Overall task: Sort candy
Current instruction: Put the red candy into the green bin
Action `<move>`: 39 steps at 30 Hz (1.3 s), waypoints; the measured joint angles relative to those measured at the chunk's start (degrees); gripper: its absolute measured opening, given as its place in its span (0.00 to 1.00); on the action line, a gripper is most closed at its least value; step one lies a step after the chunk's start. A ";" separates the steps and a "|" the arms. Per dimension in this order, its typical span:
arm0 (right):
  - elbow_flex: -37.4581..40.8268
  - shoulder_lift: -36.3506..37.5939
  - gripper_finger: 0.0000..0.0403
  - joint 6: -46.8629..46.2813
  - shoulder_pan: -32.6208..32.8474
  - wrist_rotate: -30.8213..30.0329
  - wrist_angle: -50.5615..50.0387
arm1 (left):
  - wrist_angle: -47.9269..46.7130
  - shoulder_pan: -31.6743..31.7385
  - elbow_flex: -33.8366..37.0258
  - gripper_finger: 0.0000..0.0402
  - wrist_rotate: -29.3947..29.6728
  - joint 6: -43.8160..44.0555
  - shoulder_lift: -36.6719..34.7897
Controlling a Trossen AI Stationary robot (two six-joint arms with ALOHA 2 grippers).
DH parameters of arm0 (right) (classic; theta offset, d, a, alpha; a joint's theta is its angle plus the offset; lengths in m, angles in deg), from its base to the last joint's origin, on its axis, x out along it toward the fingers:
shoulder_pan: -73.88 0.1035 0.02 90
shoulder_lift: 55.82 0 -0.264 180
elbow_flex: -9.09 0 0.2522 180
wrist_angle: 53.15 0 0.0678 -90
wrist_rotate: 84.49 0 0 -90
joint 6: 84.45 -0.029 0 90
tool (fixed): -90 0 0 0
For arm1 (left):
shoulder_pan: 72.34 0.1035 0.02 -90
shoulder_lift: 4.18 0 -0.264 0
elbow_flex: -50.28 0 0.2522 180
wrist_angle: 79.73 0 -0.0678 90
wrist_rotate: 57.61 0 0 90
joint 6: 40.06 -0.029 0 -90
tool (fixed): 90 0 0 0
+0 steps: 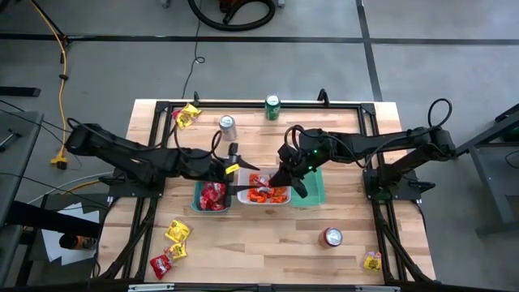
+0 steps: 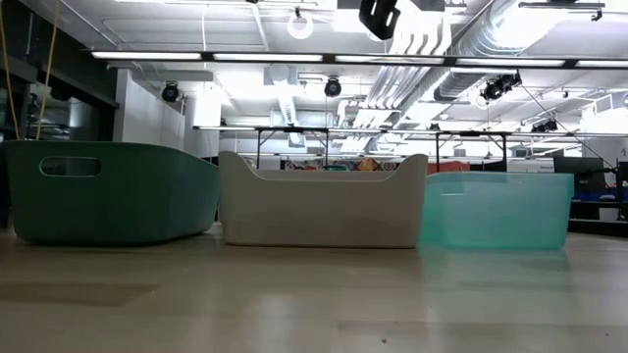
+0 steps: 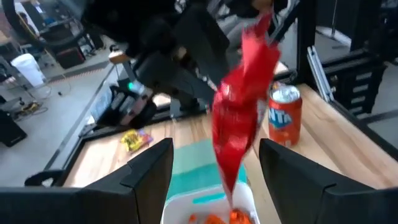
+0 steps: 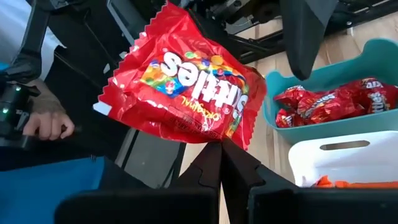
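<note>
My right gripper (image 4: 221,144) is shut on a red Skittles candy packet (image 4: 186,81) and hovers over the trays at the table's middle (image 1: 277,175). The left wrist view shows this packet (image 3: 239,106) edge-on, hanging above the white tray (image 3: 186,208). My left gripper (image 3: 217,168) is open, close by on the left (image 1: 239,171); its fingers stand on either side of the packet in that view, apart from it. The dark green tray (image 1: 212,197) holds red packets. Orange packets fill the white tray (image 1: 263,195). A light teal tray (image 1: 315,186) stands to its right. My right gripper pinches the red packet between its two fingers at a corner (image 4: 231,138) beside one crimped end. The fingers come from the table's right, slanting down. The packet is lifted clear and hangs over the white tray, its lower end (image 3: 229,183) well above the orange candy.
Loose candy lies at the far left (image 1: 186,115), near left (image 1: 174,243) and near right (image 1: 371,259). Cans stand upright: green (image 1: 272,107), silver (image 1: 227,126), red (image 1: 332,237). A person's hand (image 4: 46,127) shows beyond the table.
</note>
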 joint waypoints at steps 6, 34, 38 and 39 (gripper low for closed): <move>0.00 0.00 0.00 -0.04 0.02 -0.44 0.01 | 0.36 0.02 0.00 0.45 -2.50 -0.10 0.16; 0.00 2.26 0.65 2.99 -4.29 -4.31 -2.64 | -51.36 -0.59 2.99 0.00 8.15 24.49 -24.33; 0.00 2.25 0.65 2.99 -5.13 -4.31 -3.15 | -52.55 -2.26 9.78 0.00 7.95 32.89 -27.62; 0.00 2.25 0.65 2.97 -5.30 -4.31 -3.46 | -52.36 -2.59 11.50 0.00 7.92 34.89 -27.77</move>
